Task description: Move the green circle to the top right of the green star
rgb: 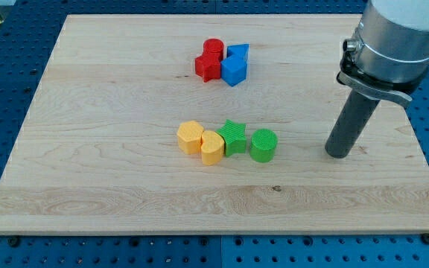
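The one camera view looks down at an angle on a pale wooden board (pixel 125 201) lying on a blue perforated surface (pixel 6 30).

The arm comes in from the upper right of the frame and ends in a straight dark rod. There is no claw on it, so nothing is released, clenched or grasped. My tip (pixel 339 154) rests on the board at right of centre, touching no block.

The green circle (pixel 264 144) stands just right of centre in the frame, upright, level with my tip and well apart from it, bare wood between them. On its left, just beside it and perhaps touching, is the green star (pixel 234 136). The circle sits to the star's right and slightly lower in the frame.

The row carries on to the left: a yellow heart-like block (pixel 212 147) presses against the star, and a yellow hexagon-like block (pixel 190 137) touches that one.

Near the top centre of the frame a second cluster is packed tightly: a red cylinder (pixel 214 49) behind a red star-like block (pixel 208 67), with a blue cube (pixel 234 71) against them on the right and a smaller blue block (pixel 238 51) behind it, its shape unclear.
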